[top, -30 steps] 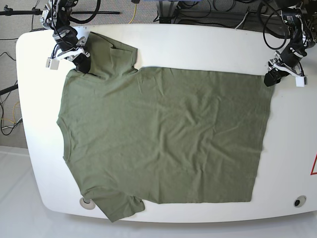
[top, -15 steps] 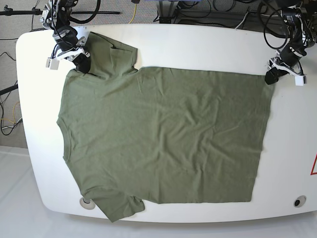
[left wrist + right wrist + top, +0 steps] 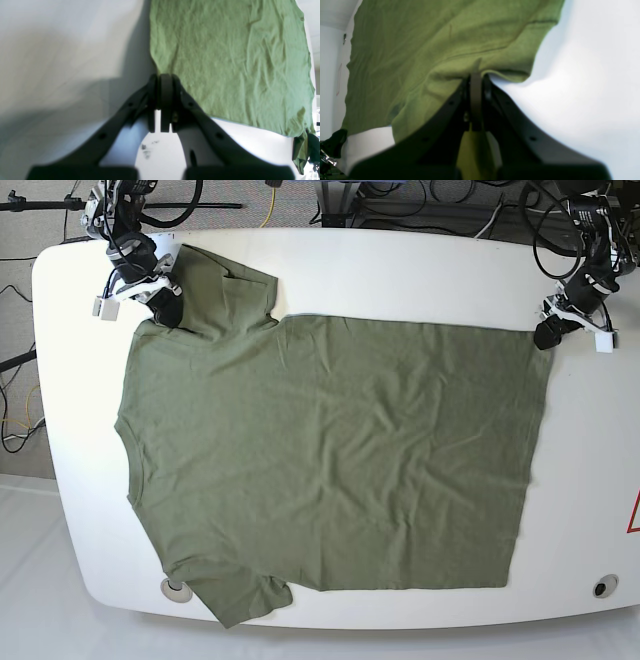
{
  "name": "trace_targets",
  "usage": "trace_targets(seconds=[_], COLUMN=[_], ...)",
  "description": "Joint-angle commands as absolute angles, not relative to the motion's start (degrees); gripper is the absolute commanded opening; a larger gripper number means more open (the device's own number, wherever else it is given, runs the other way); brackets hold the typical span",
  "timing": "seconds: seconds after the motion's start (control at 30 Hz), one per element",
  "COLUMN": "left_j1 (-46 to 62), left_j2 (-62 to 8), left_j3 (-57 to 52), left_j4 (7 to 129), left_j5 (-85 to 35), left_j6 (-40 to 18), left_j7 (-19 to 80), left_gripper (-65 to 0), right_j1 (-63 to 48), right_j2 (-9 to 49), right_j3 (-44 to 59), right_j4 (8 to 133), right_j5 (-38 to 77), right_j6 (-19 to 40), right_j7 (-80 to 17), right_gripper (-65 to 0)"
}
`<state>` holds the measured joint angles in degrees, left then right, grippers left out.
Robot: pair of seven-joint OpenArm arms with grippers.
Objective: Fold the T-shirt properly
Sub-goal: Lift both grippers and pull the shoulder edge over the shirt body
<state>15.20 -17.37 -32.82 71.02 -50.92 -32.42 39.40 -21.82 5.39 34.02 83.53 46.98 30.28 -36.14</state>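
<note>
The olive-green T-shirt lies spread flat on the white table, collar end to the left and hem to the right. My right gripper is at the far left shoulder, beside the far sleeve. In the right wrist view that gripper is shut on a pinch of T-shirt, with cloth showing between the fingers. At the far right corner of the hem, my left gripper touches the cloth. In the left wrist view it is shut, its tips meeting on the corner of the T-shirt.
Cables and stands crowd the floor behind the table's far edge. Round fittings sit in the table near the front left and the front right. A red mark shows at the right edge. The near sleeve hangs at the front edge.
My left gripper's jaws have closed at the far corner of the hem. The T-shirt and the right arm have stayed where they were.
</note>
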Motion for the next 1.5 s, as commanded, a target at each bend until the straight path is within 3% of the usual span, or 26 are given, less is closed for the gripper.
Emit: trace_targets(seconds=[0.0,0.6,1.47], left_j1=[15.4,17.9,28.5], left_j2=[-18.1,-18.6,-18.2], left_j3=[-32.8,-33.3,-34.9], left_j4=[71.5,72.2,86.9], left_j5=[-49.3,-52.5,-52.0], left_j6=[-32.5,-33.4,-34.5], left_j7=[40.7,40.8,42.1], left_gripper=[-65.0,-65.0,-65.0], right_j1=[-22.4,-24.7,-36.8], right_j2=[5.8,6.4,6.4], right_j3=[34.3,35.4,41.7], right_j4=[83.8,85.9,100.5], right_j5=[45.9,46.1,49.7], right_j6=[29.6,29.6,31.0], right_j7=[-38.5,-37.9,-38.0], right_gripper=[-65.0,-65.0,-65.0])
